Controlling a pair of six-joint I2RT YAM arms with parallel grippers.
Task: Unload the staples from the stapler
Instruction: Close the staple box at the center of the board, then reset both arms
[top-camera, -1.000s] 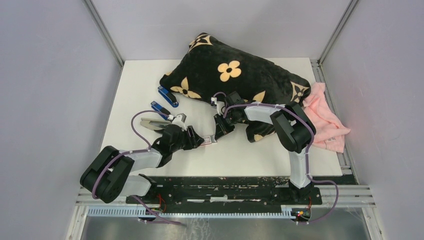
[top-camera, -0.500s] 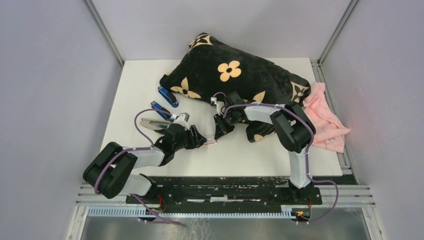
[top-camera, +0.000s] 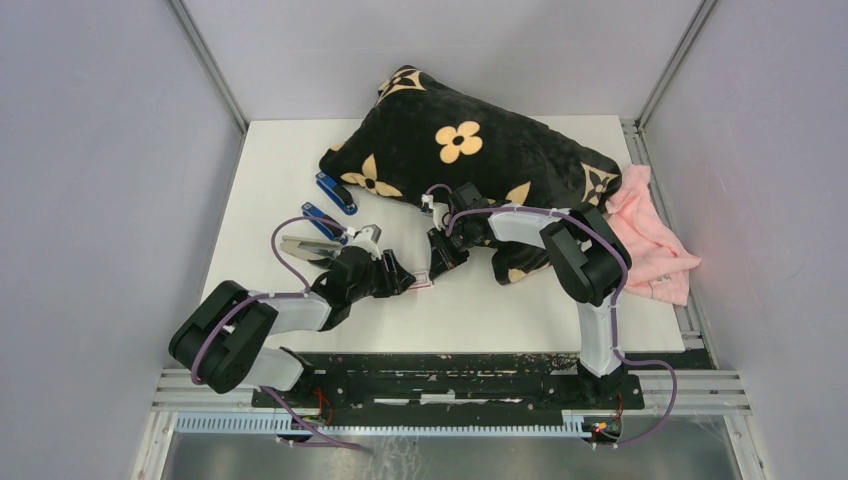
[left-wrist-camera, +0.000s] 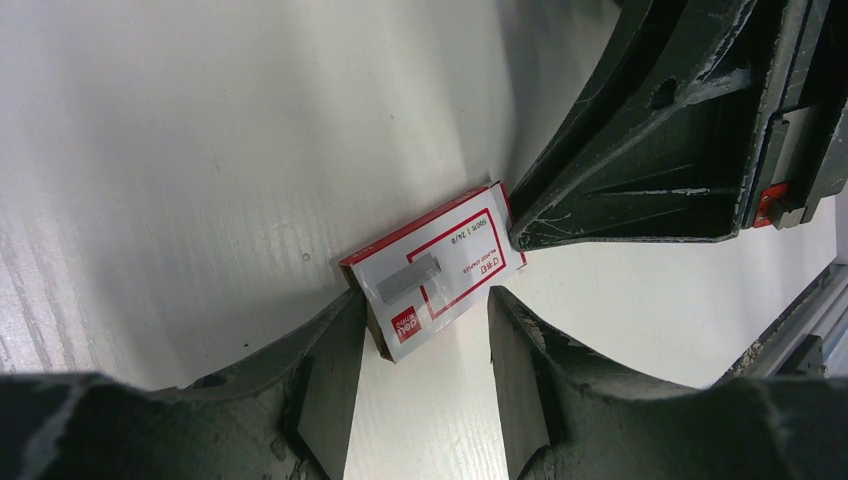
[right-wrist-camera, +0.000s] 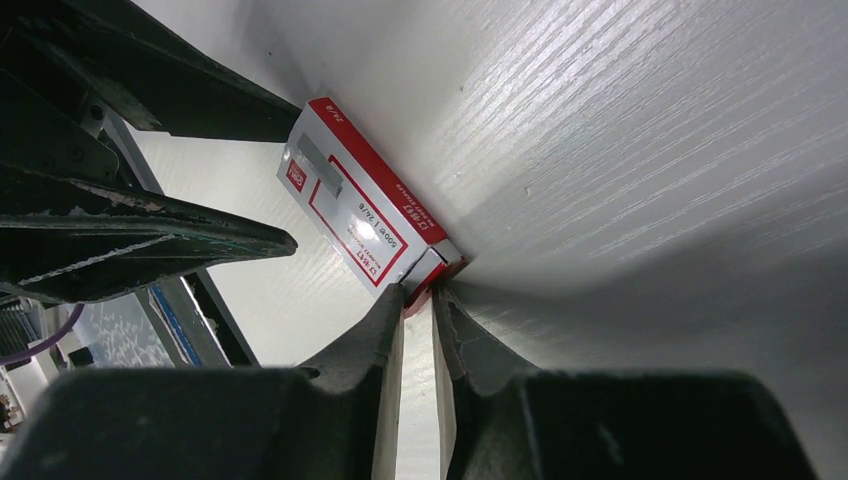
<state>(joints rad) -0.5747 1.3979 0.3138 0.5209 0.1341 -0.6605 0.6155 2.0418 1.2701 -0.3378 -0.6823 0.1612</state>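
Observation:
A small white-and-red box (left-wrist-camera: 435, 268) lies flat on the white table between my two grippers. My left gripper (left-wrist-camera: 422, 300) is open around its near corner, with one finger against the box's edge and the other apart. My right gripper (right-wrist-camera: 418, 292) is slightly open at the red end of the box (right-wrist-camera: 362, 213). From above, the left gripper (top-camera: 398, 279) and right gripper (top-camera: 437, 267) meet over the box (top-camera: 418, 284). An opened grey-beige stapler (top-camera: 312, 238) with a silvery channel and a blue stapler lie left of my left wrist. The staples are hidden.
A second blue stapler (top-camera: 336, 194) lies beside a large black pillow (top-camera: 460, 150) with tan flowers at the back. A pink cloth (top-camera: 655, 235) lies at the table's right edge (top-camera: 668, 300). Metal rails (top-camera: 440, 385) run along the near edge.
My left arm has shifted slightly right, bringing its fingers closer around the box. The right arm and the box have not moved.

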